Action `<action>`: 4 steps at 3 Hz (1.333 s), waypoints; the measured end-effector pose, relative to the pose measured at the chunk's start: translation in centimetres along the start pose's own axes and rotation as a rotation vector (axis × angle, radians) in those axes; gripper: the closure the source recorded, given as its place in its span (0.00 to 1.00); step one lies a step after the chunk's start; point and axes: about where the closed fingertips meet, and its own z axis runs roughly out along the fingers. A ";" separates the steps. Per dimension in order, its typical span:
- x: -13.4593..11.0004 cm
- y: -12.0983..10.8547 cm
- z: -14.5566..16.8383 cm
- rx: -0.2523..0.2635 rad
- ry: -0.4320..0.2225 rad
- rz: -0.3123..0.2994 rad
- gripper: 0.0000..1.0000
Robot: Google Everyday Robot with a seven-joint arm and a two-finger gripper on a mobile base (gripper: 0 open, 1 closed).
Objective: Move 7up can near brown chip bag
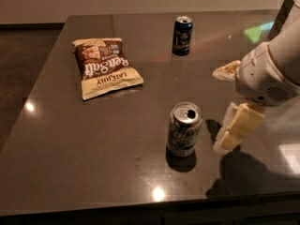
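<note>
The 7up can (183, 128) stands upright at the front middle of the dark table, silver-white with a green logo and an opened metal top. The brown chip bag (104, 65) lies flat at the back left, well apart from the can. My gripper (219, 108) is just right of the can, low over the table and open. One cream finger (238, 126) is close beside the can without touching it; the other (227, 71) is farther back. The gripper holds nothing.
A dark blue can (182, 34) stands upright at the back middle. The dark glossy table (93, 144) ends at a front edge just below the 7up can and at a left edge beside the bag. My white arm (274, 64) fills the right side.
</note>
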 end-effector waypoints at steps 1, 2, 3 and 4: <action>-1.5 0.9 1.8 -0.004 -0.058 -0.001 0.00; -3.0 1.8 3.2 -0.022 -0.103 -0.004 0.00; -4.0 2.3 4.3 -0.029 -0.131 -0.008 0.00; -4.7 2.1 4.9 -0.025 -0.143 -0.002 0.19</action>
